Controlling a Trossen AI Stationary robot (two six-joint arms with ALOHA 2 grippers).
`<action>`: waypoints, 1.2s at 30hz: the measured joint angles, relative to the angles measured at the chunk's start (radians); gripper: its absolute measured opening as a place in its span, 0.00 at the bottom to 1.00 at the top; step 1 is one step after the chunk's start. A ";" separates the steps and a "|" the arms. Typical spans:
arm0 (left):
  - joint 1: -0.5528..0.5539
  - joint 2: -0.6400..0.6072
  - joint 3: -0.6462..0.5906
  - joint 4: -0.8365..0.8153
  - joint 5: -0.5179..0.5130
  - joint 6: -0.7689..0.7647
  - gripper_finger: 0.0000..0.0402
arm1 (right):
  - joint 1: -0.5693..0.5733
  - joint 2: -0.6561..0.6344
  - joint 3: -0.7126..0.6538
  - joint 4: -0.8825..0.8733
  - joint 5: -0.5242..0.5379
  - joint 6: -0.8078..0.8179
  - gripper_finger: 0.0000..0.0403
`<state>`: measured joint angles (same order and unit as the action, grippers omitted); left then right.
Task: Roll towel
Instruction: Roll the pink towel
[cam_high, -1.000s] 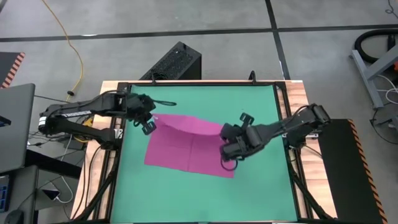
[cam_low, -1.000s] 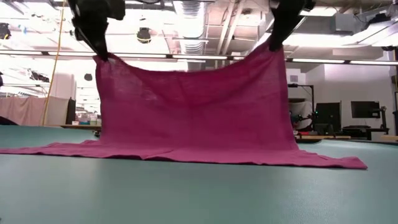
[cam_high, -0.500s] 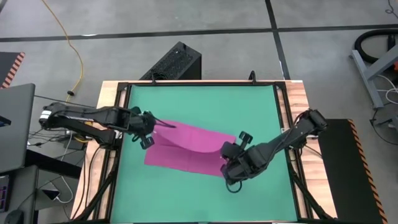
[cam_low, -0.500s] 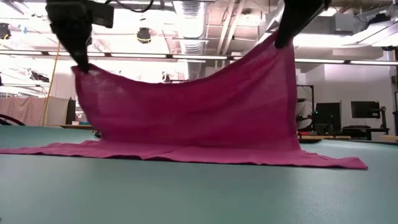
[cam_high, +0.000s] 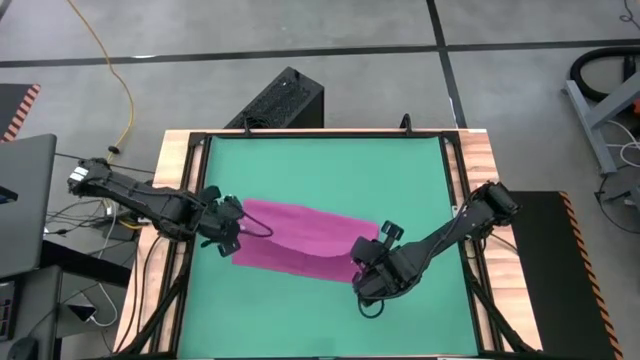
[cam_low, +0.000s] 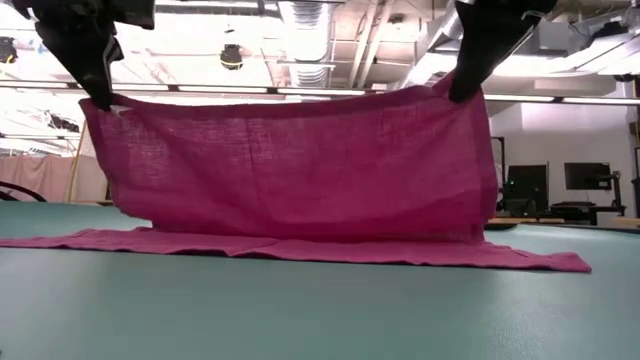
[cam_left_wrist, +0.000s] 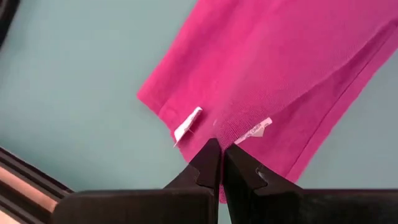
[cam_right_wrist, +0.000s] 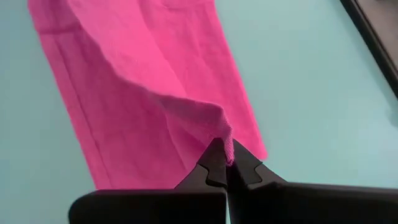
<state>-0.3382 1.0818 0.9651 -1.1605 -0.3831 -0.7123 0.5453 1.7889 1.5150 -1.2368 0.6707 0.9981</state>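
Left gripper (cam_high: 232, 222) and right gripper (cam_high: 368, 268), fingers clenched on corners of the towel (cam_high: 295, 240), hold it draped at frame centre over the worktop (cam_high: 330, 170); uneven carrying could skew the fold, or thin pinches slip.

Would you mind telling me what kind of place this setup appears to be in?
Probably a robotics lab or workshop: a green work table on a bare concrete floor, exposed ceiling ducts, and monitors on benches behind.

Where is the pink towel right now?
In the low view, the towel hangs between the left gripper and right gripper, its bottom edge lying on the green table.
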 joint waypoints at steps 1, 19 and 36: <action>-0.003 0.000 -0.002 0.010 -0.002 -0.004 0.00 | 0.001 0.000 0.000 0.003 -0.005 0.000 0.02; -0.050 0.000 -0.067 0.097 0.046 -0.024 0.00 | 0.062 -0.002 0.000 -0.066 0.029 0.154 0.02; -0.050 0.000 -0.137 0.217 0.152 -0.004 0.00 | 0.083 -0.001 -0.051 0.073 -0.050 0.146 0.02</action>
<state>-0.3885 1.0817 0.8280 -0.9436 -0.2311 -0.7159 0.6281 1.7878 1.4645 -1.1640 0.6204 1.1446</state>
